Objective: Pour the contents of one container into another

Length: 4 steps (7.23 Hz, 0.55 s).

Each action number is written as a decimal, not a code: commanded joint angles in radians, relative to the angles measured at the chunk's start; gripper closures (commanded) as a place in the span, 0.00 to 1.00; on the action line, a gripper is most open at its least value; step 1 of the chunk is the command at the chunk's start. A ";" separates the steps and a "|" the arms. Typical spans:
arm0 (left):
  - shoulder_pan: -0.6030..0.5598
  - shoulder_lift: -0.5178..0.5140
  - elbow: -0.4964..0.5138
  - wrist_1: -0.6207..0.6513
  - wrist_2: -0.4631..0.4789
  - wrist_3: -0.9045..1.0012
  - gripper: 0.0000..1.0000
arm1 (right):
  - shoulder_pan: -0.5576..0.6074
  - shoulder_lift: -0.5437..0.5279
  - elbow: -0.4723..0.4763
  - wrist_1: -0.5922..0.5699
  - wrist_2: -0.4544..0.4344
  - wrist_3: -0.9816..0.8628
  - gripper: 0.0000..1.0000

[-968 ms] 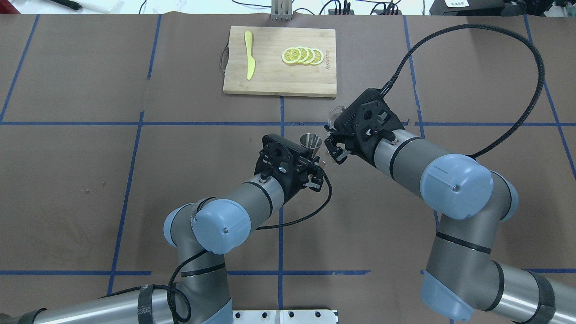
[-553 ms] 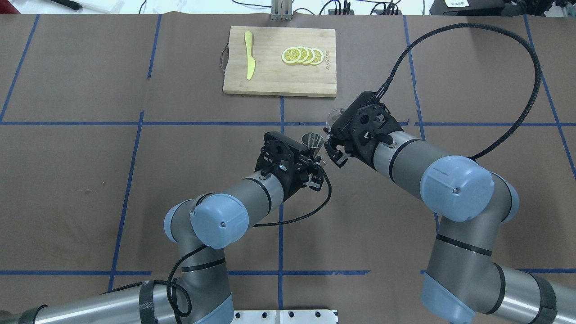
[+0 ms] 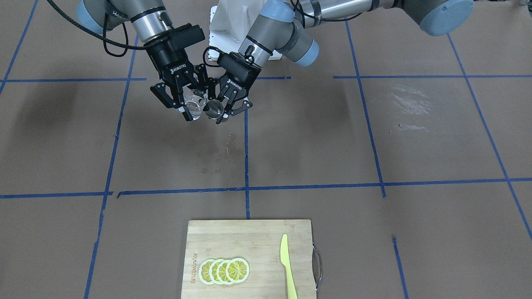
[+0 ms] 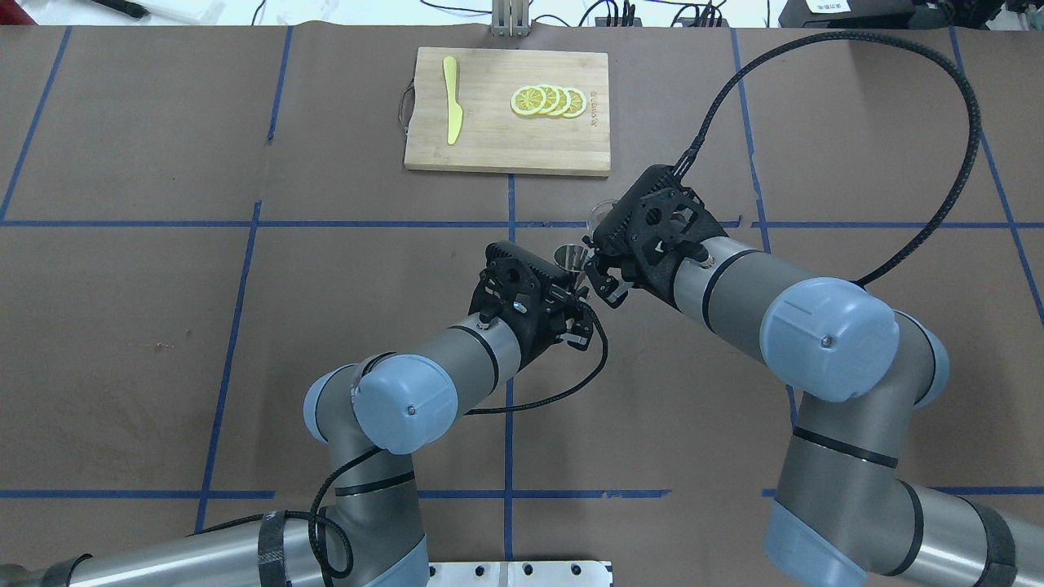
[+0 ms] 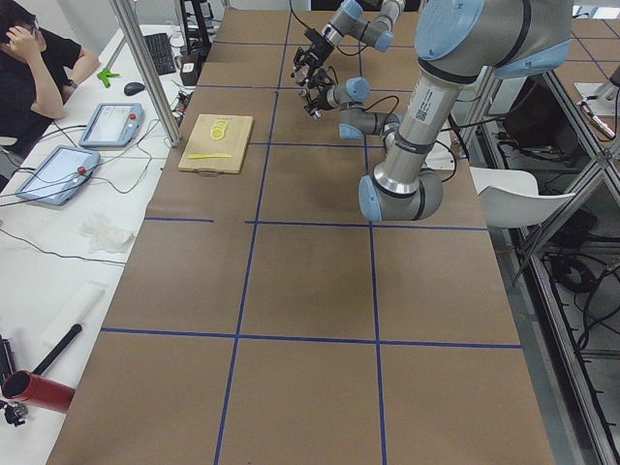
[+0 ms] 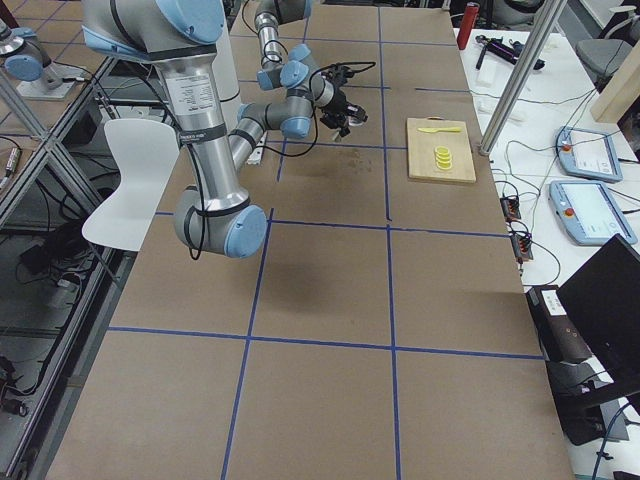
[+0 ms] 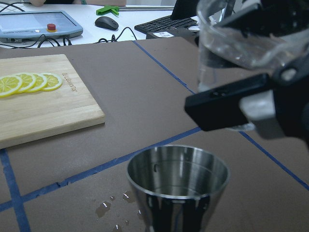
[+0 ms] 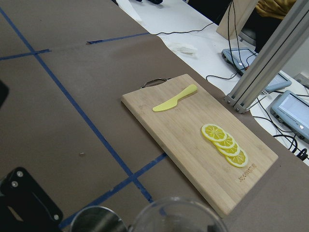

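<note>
Nearer together than a second ago: right gripper (image 3: 192, 109), jaws clamped on glass (image 3: 195, 103), held just above and beside jigger (image 7: 177, 180) rim; left gripper (image 3: 222, 109), jaws closed on jigger, upright, over table (image 3: 374, 137).

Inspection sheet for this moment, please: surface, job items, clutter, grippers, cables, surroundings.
Surface: table covered in brown paper with a blue tape grid; droplets lie below the grippers.
Job's things: glass held in the air beside the jigger and higher than its rim; no stream visible.
Clutter: cutting board with lemon slices and a yellow knife, apart from the work.
Grippers: right gripper shut on the glass; left gripper shut on the jigger.
Cables: right arm's cable arcs above the table; left arm's cable loops off its wrist.
Surroundings: seated person, control tablets, white chair.
</note>
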 commanded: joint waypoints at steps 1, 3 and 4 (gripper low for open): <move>0.002 -0.001 0.000 0.000 0.001 -0.001 1.00 | 0.008 0.000 0.001 -0.016 -0.004 -0.035 1.00; 0.002 -0.001 0.003 0.000 0.001 -0.002 1.00 | 0.014 0.003 -0.001 -0.037 -0.009 -0.063 1.00; 0.008 -0.001 0.003 0.000 0.001 -0.002 1.00 | 0.015 0.007 0.001 -0.044 -0.013 -0.098 1.00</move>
